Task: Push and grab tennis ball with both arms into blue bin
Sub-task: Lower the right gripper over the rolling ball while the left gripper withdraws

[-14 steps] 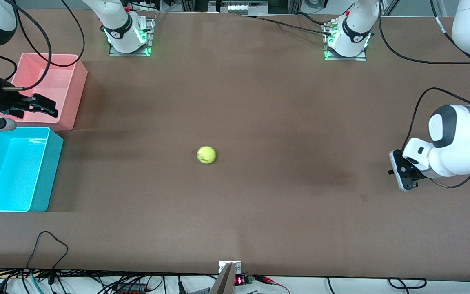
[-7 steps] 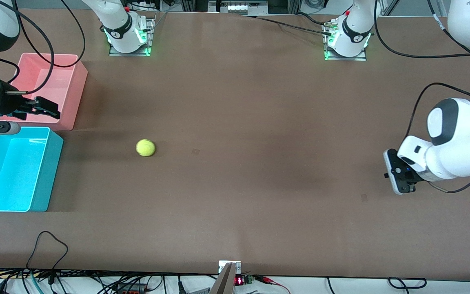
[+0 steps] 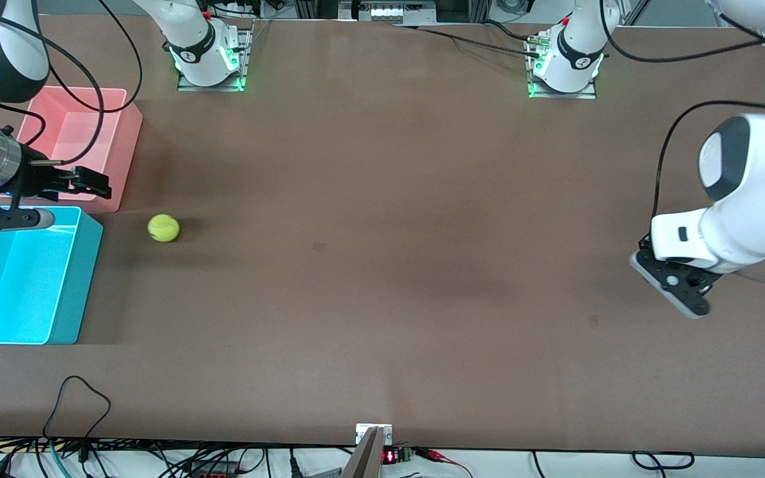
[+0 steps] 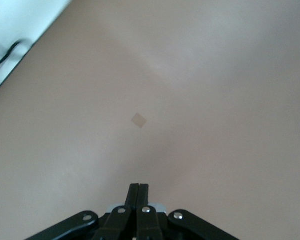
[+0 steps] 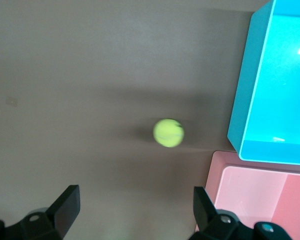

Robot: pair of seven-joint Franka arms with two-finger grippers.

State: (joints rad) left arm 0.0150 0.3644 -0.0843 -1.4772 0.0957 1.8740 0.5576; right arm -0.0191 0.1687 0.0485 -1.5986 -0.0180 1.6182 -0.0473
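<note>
The tennis ball [image 3: 163,228] lies on the brown worktop [image 3: 396,265] in the left part of the front view, a little above mid-height, free of both hands. It sits near the blue bin [image 3: 84,279], close to that bin's upper right corner, with a strip of bare worktop between them. The pink bin [image 3: 127,146] stands just above the blue bin in the frame, the two nearly touching — the ball lies lower in the picture than the pink bin's lower right corner.

The right hand [image 3: 93,184] hangs at the left edge of the front view, over the pink bin's lower edge, where the two bins meet. Its fingers are spread wide and hold nothing. In the right wrist view the ball [image 5: 168,133] shows in the middle of the frame, with the two dark fingertips [image 5: 66,202] standing far apart at the bottom, the blue bin [image 5: 240,115] at upper right and the pink bin [image 5: 215,175] at lower right.

The left hand [image 3: 678,292] is at the right edge of the front view, a little below mid-height, over bare worktop and well apart from the ball. The left wrist view shows its fingers [image 4: 138,200] pressed together — nothing between them — above plain worktop [image 4: 215,100] bearing a small square mark [image 4: 139,120].
</note>
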